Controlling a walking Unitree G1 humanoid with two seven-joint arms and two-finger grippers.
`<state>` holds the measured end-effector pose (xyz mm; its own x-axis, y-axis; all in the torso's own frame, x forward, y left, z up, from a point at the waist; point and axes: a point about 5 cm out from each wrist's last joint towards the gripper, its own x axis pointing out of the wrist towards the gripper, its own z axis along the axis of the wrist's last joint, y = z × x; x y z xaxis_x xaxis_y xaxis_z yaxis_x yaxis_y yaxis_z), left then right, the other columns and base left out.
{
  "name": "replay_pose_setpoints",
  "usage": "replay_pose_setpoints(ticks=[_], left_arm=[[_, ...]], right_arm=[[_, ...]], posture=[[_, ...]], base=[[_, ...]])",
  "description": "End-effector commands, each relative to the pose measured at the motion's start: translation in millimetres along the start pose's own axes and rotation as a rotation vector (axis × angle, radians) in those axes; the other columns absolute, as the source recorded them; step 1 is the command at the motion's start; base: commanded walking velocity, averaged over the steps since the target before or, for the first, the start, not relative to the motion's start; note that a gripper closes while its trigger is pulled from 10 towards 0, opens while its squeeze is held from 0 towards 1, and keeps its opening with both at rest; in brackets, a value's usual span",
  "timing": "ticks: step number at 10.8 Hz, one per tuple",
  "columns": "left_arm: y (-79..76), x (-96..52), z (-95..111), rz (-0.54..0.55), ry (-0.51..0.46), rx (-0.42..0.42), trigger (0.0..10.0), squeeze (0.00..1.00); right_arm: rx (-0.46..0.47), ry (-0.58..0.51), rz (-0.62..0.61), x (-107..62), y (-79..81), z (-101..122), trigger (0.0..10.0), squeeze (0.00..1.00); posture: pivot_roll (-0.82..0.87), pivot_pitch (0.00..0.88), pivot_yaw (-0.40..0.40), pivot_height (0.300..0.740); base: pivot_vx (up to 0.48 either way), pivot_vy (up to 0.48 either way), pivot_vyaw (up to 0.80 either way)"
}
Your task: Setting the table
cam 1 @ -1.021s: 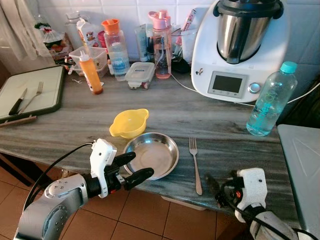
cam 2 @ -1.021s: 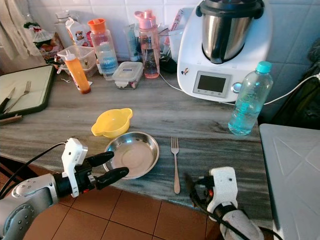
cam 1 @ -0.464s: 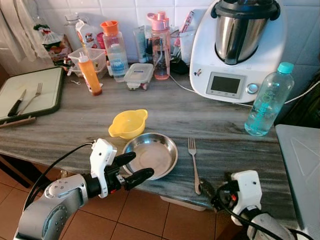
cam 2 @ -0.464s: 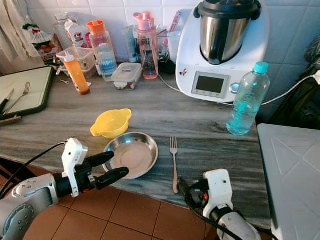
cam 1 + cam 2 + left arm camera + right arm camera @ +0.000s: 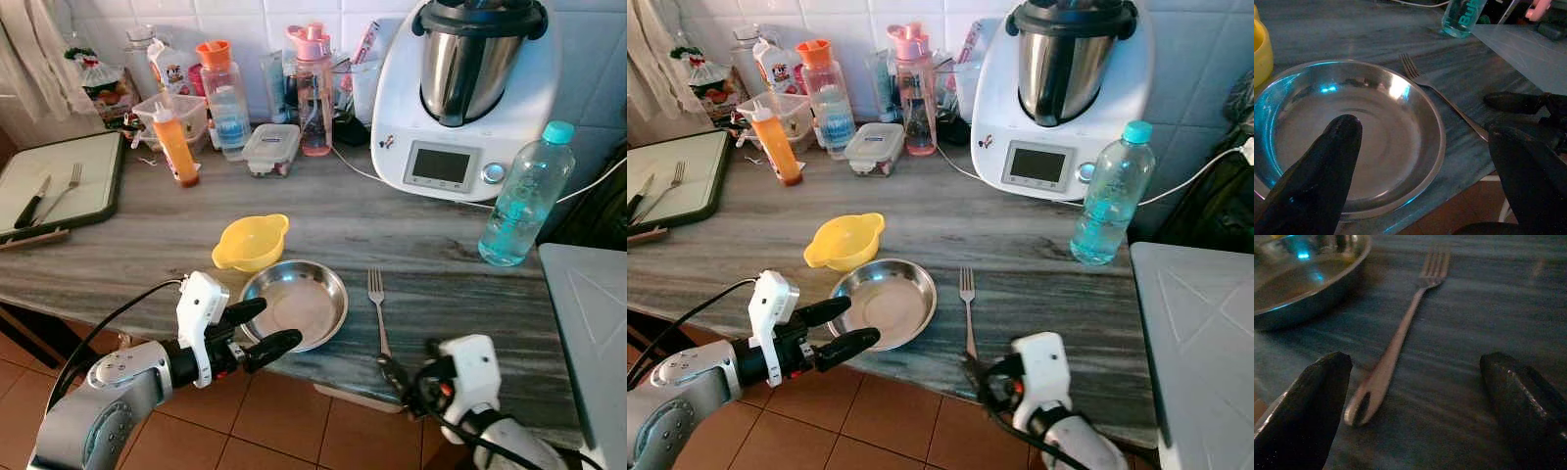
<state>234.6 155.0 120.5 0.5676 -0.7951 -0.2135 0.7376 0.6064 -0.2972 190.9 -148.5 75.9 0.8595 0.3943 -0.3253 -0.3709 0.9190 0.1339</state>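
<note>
1. On the grey marble-patterned counter (image 5: 147,245) lies a slim steel fork (image 5: 378,311), just right of a round shallow steel dish (image 5: 294,304).
2. Right gripper (image 5: 1415,396) sits at the fork's handle end, fingers spread wide, grasping nothing.
3. Left gripper (image 5: 257,326) hovers at the dish's near rim, fingers parted, empty.
4. Behind the dish sits a small yellow plastic bowl (image 5: 253,242).

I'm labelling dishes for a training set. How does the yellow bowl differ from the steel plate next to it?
The yellow bowl is opaque plastic-looking, with small side handles; the steel plate is shiny metal with a plain round rim. The bowl is smaller across and deeper, the plate wider and shallow. The bowl sits farther back on the counter, the plate near its front edge, by the open left gripper. Both stand upright and empty.
</note>
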Motion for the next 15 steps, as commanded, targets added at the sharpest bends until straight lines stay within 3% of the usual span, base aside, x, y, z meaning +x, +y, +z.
replay_pose_setpoints(ticks=[1,7,12,13,15], left_arm=[[0.5,-1.0,1.6,-0.001,0.019,0.021,10.0,0.0],[0.6,-0.5,1.1,0.0,0.018,0.021,10.0,0.0],[0.0,-0.3,1.2,-0.01,0.019,0.017,10.0,0.0],[-0.2,-0.1,0.4,-0.013,0.022,0.016,10.0,0.0],[0.0,0.8,0.5,-0.017,0.024,0.017,10.0,0.0]], right_arm=[[0.014,0.016,0.064,3.8,12.0,-1.9,10.0,1.0],[0.005,0.006,0.08,5.9,15.4,0.3,10.0,1.0],[-0.044,-0.205,0.077,-10.1,9.0,26.7,10.0,1.0],[-0.055,-0.246,0.018,-12.4,2.4,32.0,10.0,1.0],[-0.107,-0.204,-0.093,-8.1,-15.6,28.9,10.0,1.0]], posture=[[0.06,0.012,0.096,0.74],[0.06,0.014,0.096,0.74],[0.04,0.012,0.101,0.74],[0.04,0.012,0.101,0.74],[0.04,0.007,0.1,0.74]], base=[[0.0,0.0,0.0],[0.0,0.0,0.0],[0.0,0.0,0.0],[0.0,0.0,0.0],[0.0,0.0,0.0]])
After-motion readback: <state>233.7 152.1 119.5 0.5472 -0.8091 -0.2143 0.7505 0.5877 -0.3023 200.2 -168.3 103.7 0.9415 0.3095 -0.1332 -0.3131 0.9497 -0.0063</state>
